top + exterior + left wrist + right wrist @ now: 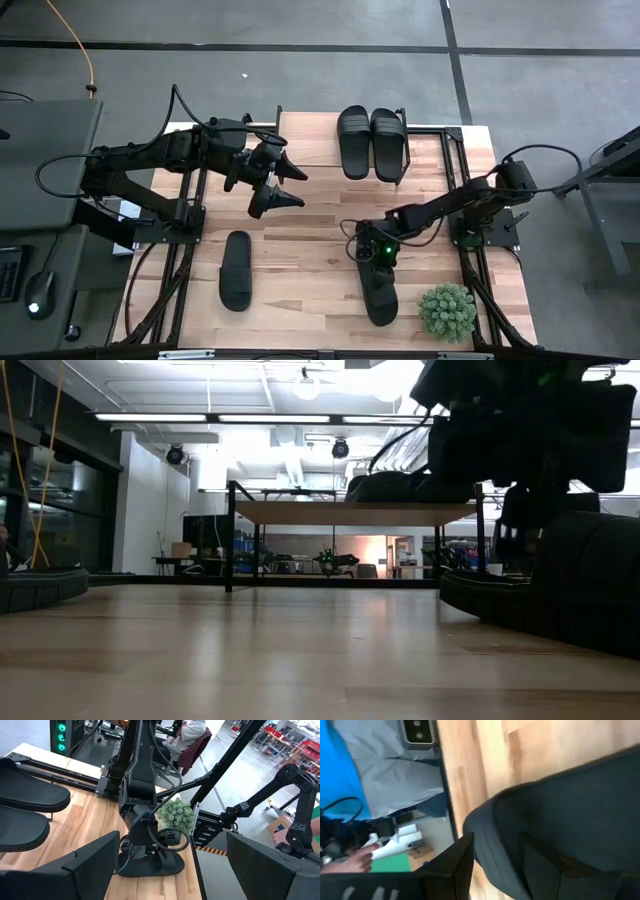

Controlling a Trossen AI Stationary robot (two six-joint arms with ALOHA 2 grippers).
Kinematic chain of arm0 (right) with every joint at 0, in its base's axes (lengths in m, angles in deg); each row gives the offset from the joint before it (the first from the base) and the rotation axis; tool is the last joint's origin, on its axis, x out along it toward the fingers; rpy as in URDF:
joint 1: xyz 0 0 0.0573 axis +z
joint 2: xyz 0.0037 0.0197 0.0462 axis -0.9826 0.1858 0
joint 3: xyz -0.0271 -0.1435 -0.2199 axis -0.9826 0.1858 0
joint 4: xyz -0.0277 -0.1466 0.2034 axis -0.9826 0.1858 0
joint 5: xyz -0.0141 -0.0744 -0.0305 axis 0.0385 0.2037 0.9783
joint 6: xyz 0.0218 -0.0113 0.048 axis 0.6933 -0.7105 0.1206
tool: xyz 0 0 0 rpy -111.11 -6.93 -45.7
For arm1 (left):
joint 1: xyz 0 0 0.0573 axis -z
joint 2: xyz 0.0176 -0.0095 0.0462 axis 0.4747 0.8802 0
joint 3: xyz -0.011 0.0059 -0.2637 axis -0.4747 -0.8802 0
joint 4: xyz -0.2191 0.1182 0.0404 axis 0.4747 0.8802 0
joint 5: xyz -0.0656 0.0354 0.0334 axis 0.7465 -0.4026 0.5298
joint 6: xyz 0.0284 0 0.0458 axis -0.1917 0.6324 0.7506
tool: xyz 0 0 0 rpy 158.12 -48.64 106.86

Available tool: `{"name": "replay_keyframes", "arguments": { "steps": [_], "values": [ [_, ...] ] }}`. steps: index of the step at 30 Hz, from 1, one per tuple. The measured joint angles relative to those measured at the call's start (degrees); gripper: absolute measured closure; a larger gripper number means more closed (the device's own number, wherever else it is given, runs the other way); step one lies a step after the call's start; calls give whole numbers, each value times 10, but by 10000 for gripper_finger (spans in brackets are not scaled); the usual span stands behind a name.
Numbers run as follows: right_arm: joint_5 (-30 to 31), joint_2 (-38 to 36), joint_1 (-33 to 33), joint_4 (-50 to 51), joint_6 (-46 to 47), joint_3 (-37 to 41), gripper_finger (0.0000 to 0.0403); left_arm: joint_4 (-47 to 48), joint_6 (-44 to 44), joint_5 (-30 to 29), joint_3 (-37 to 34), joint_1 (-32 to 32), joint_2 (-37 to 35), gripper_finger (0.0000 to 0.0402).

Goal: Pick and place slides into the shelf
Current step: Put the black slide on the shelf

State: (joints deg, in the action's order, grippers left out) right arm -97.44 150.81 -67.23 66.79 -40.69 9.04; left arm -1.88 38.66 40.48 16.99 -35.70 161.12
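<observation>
Reaching down, we are setting the right gripper [372, 252] over the near-right slide [379, 288] on the tabletop [310, 260]; its fingers are part open, and we are squaring up on the strap first.

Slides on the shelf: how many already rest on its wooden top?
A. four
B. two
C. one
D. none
B: in the high view, two slides lie side by side on the shelf, while two others remain on the table, one under the right gripper.

Grey concrete floor [300, 70], ceiling strip lights [240, 417] overhead.
</observation>
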Motion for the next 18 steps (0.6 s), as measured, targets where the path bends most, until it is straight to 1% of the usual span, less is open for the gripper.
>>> {"name": "replay_keyframes", "arguments": {
  "steps": [5,8,18],
  "values": [
    [-30,17,13,-27,7,0,256,0,-1,1,0,0,0,55],
    [-38,18,30,-25,9,0,256,0,-1,1,0,0,0,55],
    [-28,21,76,-26,35,0,256,0,0,1,0,0,0,55]
  ]
}}
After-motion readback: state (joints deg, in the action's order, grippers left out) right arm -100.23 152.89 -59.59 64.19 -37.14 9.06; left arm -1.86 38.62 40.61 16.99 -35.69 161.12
